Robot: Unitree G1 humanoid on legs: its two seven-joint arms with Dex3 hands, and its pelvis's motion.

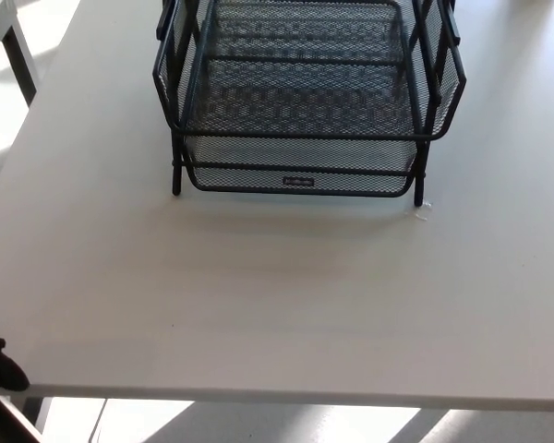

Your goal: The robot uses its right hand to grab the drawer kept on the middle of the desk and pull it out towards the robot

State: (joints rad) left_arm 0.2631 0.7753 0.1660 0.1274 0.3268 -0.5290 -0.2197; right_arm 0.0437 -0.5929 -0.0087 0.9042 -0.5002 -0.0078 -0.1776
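A pale counter (pixel 258 295) fills most of the head view, its near edge running across the bottom of the picture. On it, at the far middle, stands a black mesh rack (pixel 305 92) on thin legs, with a low drawer (pixel 300 177) at its base just above the counter top. A small white scrap (pixel 422 212) lies on the counter just beside the rack's front right leg.
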